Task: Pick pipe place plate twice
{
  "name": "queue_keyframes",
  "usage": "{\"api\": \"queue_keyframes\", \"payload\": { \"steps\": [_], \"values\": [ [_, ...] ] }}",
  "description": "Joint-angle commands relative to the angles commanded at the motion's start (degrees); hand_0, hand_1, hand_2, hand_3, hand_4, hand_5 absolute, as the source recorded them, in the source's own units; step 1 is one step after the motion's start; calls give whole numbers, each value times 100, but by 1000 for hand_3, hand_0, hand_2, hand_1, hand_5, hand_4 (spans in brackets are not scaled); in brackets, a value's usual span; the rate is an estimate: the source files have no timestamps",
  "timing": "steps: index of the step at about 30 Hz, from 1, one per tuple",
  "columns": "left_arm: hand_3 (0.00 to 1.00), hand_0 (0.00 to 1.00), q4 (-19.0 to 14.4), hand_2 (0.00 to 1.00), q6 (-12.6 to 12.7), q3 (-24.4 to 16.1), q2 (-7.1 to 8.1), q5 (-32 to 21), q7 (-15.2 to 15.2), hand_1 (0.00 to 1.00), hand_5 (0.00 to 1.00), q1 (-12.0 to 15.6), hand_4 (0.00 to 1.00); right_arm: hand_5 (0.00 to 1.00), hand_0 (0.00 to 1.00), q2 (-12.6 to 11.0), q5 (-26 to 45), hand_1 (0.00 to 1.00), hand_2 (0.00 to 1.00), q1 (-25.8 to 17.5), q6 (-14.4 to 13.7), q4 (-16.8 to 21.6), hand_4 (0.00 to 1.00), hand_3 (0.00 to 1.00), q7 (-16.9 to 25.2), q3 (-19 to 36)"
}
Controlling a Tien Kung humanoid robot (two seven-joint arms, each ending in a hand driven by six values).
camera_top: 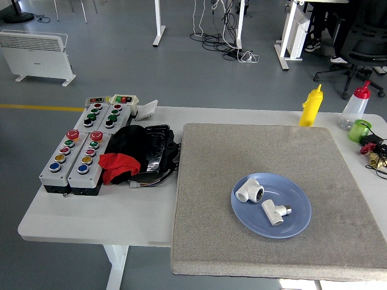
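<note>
Blue plate (pixel 300 223) on grey mat (pixel 211 181) holds two white pipe fittings (pixel 250 190), (pixel 275 212), slightly apart; hand state: cannot tell, neither hand visible.

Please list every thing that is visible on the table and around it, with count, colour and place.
pipe fittings: 2, white, lying on the plate, apart
plate: 1, blue, on the mat, right of centre
mat: 1, grey, covering the table's right part
table: 1, white
button boxes: 4, grey with coloured buttons, left side
black bundle: 1, with a red piece, beside the boxes
squeeze bottle: 1, yellow, far edge
clear bottle: 1, red cap, far right
green cup: 1, far right
heater: 1, white, on the floor, top left
robot hands: none in view
</note>
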Motion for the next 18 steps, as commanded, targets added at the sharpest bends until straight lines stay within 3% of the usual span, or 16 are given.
{"api": "queue_keyframes", "payload": {
  "steps": [18],
  "values": [
    [703, 625, 2, 646, -4, -37, 0, 24, 15, 630, 998, 6, 486, 402, 802, 38, 8, 770, 820, -29, -39, -43, 610, 813, 7, -6]
  ]
}}
